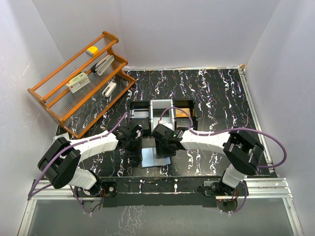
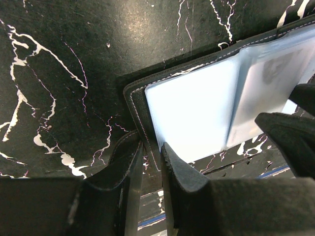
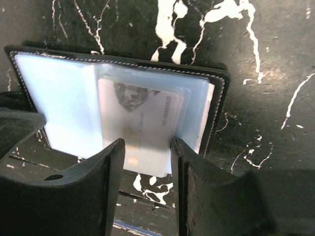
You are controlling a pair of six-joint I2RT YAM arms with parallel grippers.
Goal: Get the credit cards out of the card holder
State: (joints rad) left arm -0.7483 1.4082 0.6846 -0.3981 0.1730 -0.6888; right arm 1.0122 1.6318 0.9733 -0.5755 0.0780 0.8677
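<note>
One card holder [image 3: 59, 98] (open), at right claw [image 3: 147, 145]

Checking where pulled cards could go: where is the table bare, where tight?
Bare: table right of the tray to the right edge, and the strip behind the tray. Tight: near centre, left gripper and right gripper over the card holder; wooden rack fills far left.

White walls [image 1: 187, 29] close round a black bench [image 1: 221, 98] veined in white, evenly lit. A wooden rack [image 1: 64, 105] stands far left, and a metal rail [image 1: 268, 184] runs along the near edge.
</note>
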